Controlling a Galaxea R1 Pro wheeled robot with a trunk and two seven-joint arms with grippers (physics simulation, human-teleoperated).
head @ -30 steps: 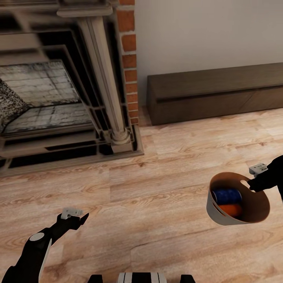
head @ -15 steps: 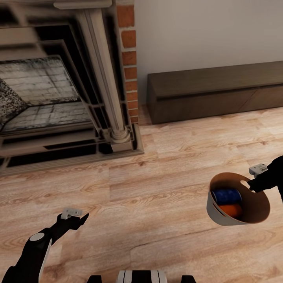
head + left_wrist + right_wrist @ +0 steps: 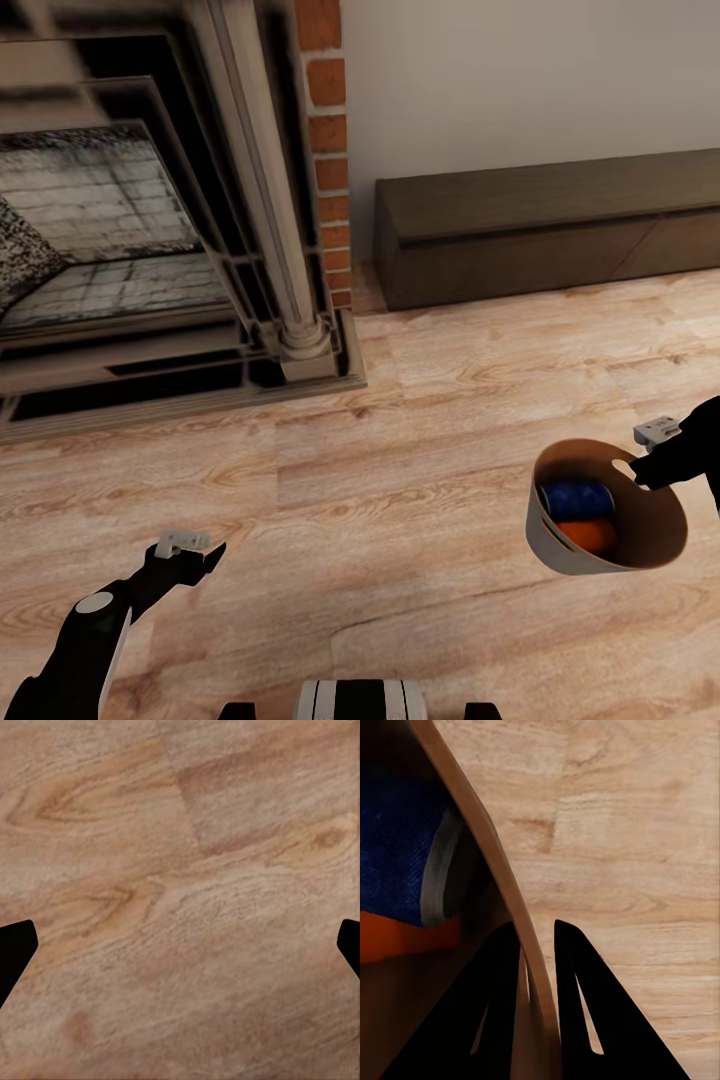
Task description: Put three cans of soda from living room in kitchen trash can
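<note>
We were in the living room, with the brick fireplace (image 3: 150, 210) on one side and the long dark cabinet (image 3: 545, 235) against the wall.

Our right gripper (image 3: 648, 468) held the trash can (image 3: 560, 545) up off the wood floor (image 3: 380, 450). In the right wrist view its jaws were squeezed almost shut on the can's thin wall (image 3: 514, 907), one finger inside and one outside. Down in the bin lay a dark blue soda can (image 3: 575, 497) and an orange soda can (image 3: 590, 533), the blue one on top. We could not see a third can, so we could not tell if it was in there too.

Our left gripper (image 3: 200, 552) hung low over the bare floor. Its jaws were spread wide and held nothing.

Compared with a moment before, the fireplace and cabinet sat a little higher in the head view, while our arms and the bin sat in the same spot. That told us our own body had moved, not the things. We think we were rolling along with the bin, and the kitchen was not yet in sight.
</note>
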